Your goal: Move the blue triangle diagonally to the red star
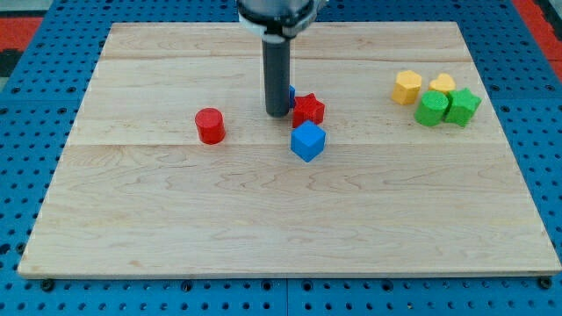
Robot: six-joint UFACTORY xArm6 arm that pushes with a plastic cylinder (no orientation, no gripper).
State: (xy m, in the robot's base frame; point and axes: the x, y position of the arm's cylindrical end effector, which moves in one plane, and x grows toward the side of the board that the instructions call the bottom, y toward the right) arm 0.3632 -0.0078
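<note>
Blue triangle (291,93), mostly hidden behind the rod, touching the red star (308,110) at its upper-left.

No jaws on this rig; only my tip (277,113), just left of the star and in front of the triangle. Best pushed slowly, in short strokes, away from the blue cube (307,141) below. Red cylinder (210,125) further left on the surface (176,219); yellow and green blocks well apart at the view's right.

A pale wooden desk (263,228) of long joined planks fills most of the view, its grain running from 9 to 3 o'clock. Around it on every side lies a blue perforated pegboard base (26,79). Red patches (536,13) show at 11 and 1 o'clock. Light is even.
</note>
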